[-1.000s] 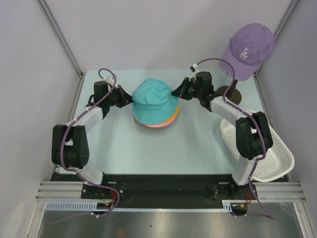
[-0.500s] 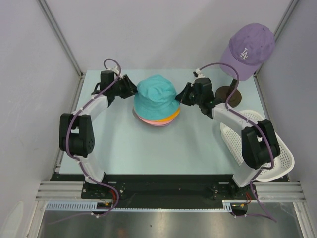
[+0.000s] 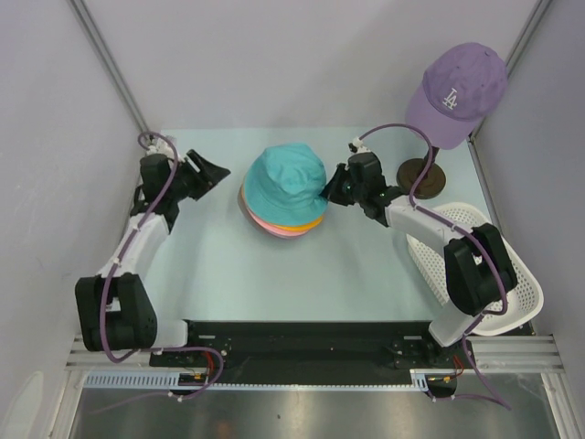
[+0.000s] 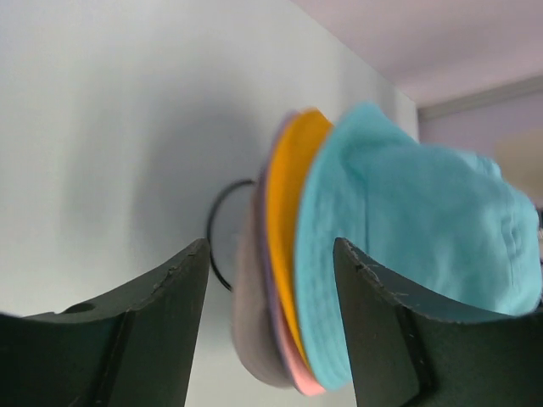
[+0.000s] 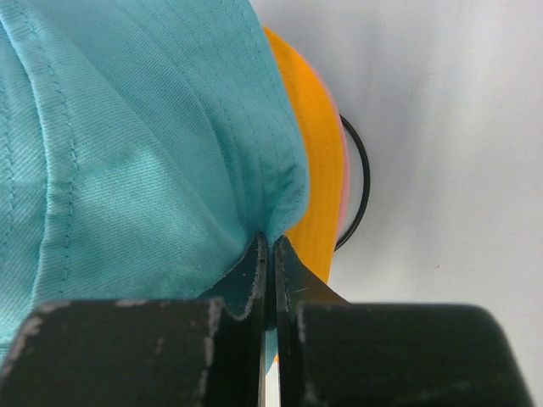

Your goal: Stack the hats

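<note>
1. The right jaws are pressed together on the brim edge of the teal hat (image 5: 127, 127).
2. The left jaws stand apart, holding nothing, well left of the stack.
3. The teal hat tops the orange hat (image 3: 309, 220) and pink hat (image 3: 285, 231), stacked mid-table (image 3: 366, 274).

The teal hat (image 3: 288, 178) covers the lower hats (image 3: 274, 227) except their brim edges.

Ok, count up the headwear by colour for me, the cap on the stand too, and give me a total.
Teal bucket hat: 1
Orange bucket hat: 1
Pink bucket hat: 1
Lavender bucket hat: 1
Purple baseball cap: 1
Total: 5
</note>
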{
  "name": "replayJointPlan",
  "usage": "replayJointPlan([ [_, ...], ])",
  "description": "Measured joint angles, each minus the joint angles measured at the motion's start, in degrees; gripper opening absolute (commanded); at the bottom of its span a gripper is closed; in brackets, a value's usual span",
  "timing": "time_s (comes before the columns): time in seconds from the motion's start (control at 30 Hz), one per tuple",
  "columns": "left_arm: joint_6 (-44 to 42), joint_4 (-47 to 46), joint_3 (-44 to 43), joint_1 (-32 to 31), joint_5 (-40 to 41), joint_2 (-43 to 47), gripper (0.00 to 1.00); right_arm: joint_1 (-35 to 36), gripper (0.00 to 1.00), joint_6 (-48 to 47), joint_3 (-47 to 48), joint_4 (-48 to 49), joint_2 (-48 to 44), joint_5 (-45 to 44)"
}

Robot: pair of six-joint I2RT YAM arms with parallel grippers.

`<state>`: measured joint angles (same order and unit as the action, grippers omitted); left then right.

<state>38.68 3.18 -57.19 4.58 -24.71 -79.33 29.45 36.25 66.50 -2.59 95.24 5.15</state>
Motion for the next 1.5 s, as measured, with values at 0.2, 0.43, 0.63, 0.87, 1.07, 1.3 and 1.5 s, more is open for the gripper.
replayJointPlan([
  [0.2,5.6,-8.1,8.9,-4.4,-6.2,0.8,0.61,1.2,0.0,0.2,0.0,-0.2,0.0,-0.9],
  [0.43,9.0,-13.0,11.1,-5.7,-8.0,-1.0,0.5,1.8,0.0,0.2,0.0,-0.4,0.0,-1.6],
  [0.63,13.0,-20.6,13.8,-6.5,-9.1,-2.4,0.05,2.0,0.0,0.2,0.0,-0.7,0.0,-1.9],
  [0.87,15.4,-26.1,16.9,-6.5,-9.1,-2.5,0.0,2.7,0.0,0.3,-0.5,-0.2,-0.1,-2.6],
  [1.07,14.8,-24.7,17.0,-6.8,-7.0,-2.4,0.0,3.5,0.0,1.9,-3.0,1.8,-1.2,-2.7],
  [1.3,12.2,-21.5,14.4,-7.4,-5.8,-4.3,0.0,3.6,0.0,4.5,-5.8,5.3,-1.3,-2.2],
  [1.5,10.1,-19.3,12.8,-7.5,-4.7,-4.4,0.0,3.8,0.35,4.9,-9.0,9.5,-2.1,0.2],
])
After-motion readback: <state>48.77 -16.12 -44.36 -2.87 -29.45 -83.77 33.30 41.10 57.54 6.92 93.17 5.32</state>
